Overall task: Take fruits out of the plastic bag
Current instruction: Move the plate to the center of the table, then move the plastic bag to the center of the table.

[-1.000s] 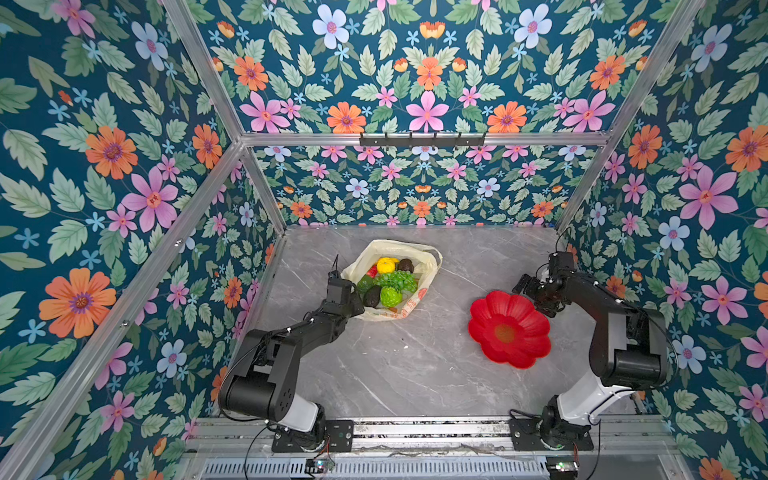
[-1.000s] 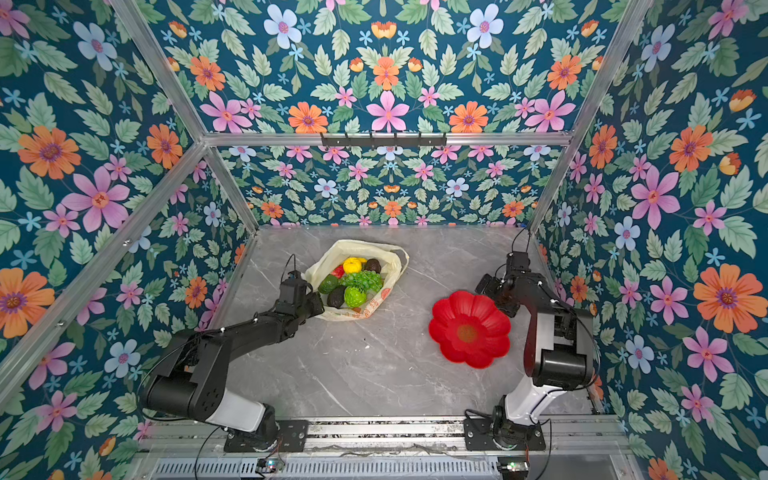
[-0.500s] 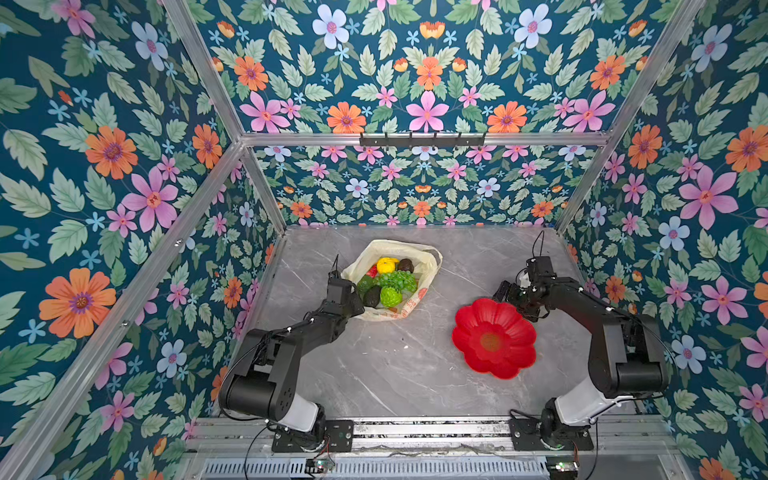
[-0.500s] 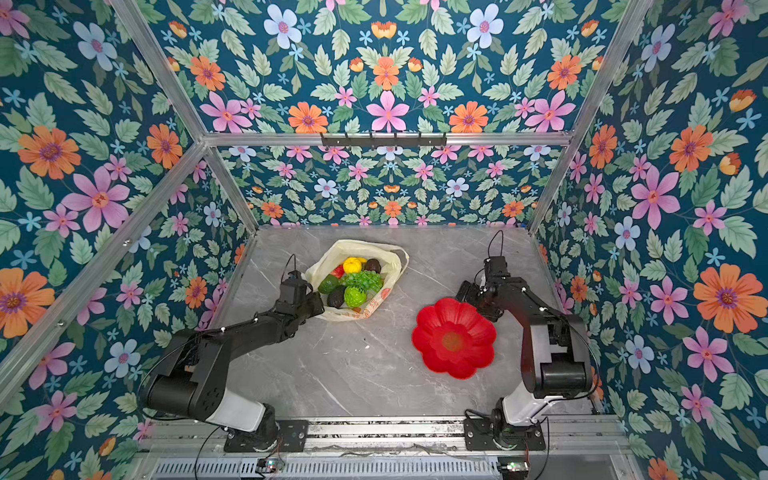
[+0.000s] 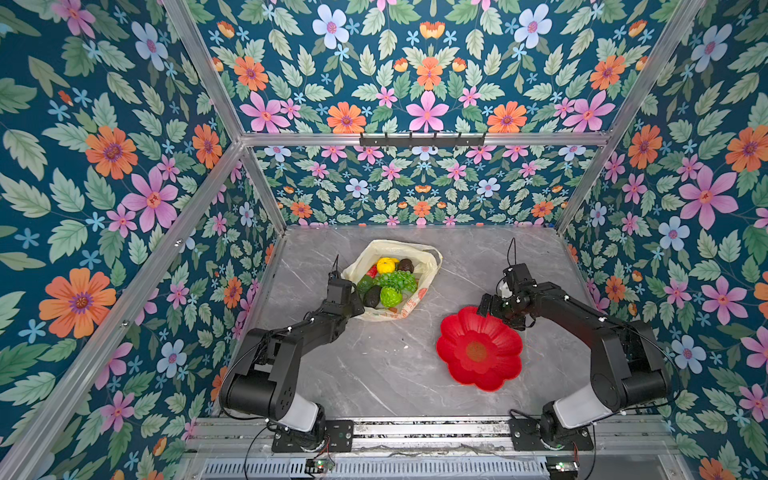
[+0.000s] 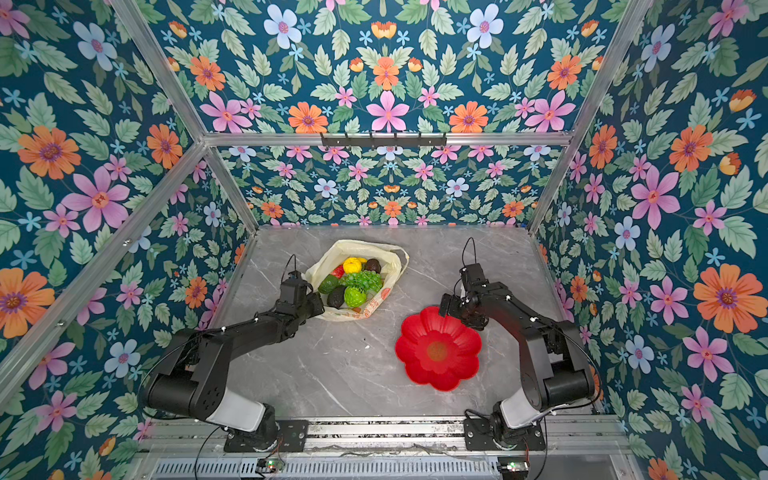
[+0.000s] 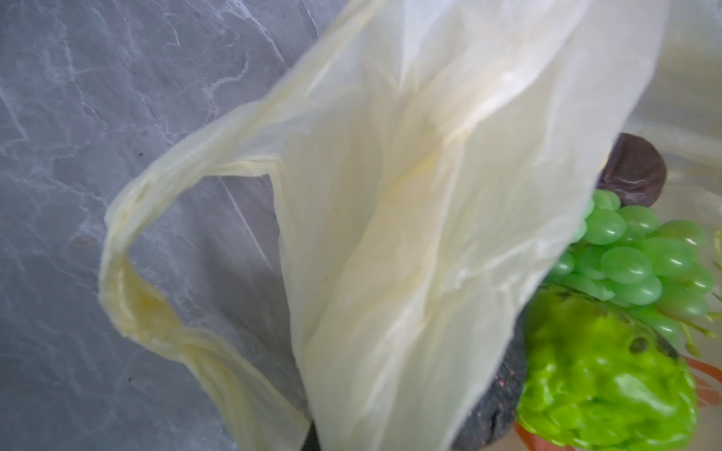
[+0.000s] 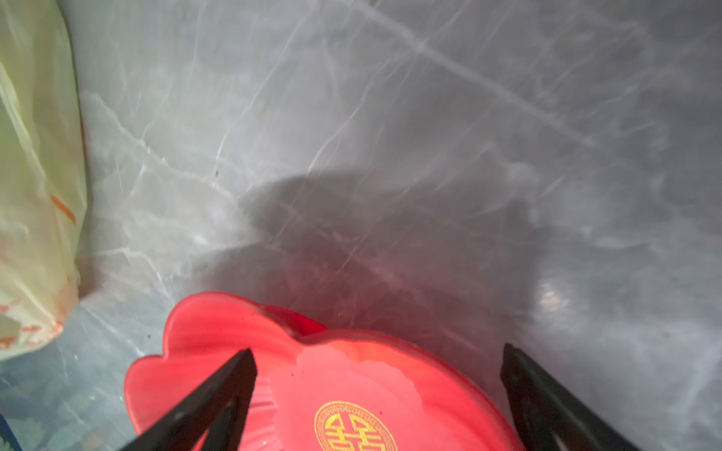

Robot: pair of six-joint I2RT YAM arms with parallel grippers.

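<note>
Field notes. Grey marbled tabletop [image 5: 374,374] under everything. Largest thing on it is the thin, crinkly, pale yellow translucent plastic bag [image 5: 430,255], lying left of centre toward the back with its mouth gaping upward. To its right and nearer my bases, apart from it, sits the red flower-shaped plastic dish [image 5: 457,332], empty. The small toy fruits [image 5: 388,282] are all inside the plastic bag, none out yet. The green grape bunch [image 5: 400,280] rides on top, the bumpy bright green fruit [image 5: 390,296] is touching it, a dark avocado [image 5: 372,297] lies alongside, and the yellow lemon [image 5: 386,264] is behind. My left gripper [image 5: 355,302] is closed at the bag's near-left rim. The wrist view shows the bag wall rising from where my fingers are, so I judge it pinched (fingertips themselves out of shot). My right gripper [image 8: 378,348] hangs over the dish's far edge, fingers [image 8: 218,394] spread wide, nothing between them. Step in hand, as I read it: hold the bag rim and push the dish left and toward my bases. To fetch the first fruit well after that, pull the left pinch outward and low. Bring the right in from above, take the grapes first, and close clear of loose plastic.
</note>
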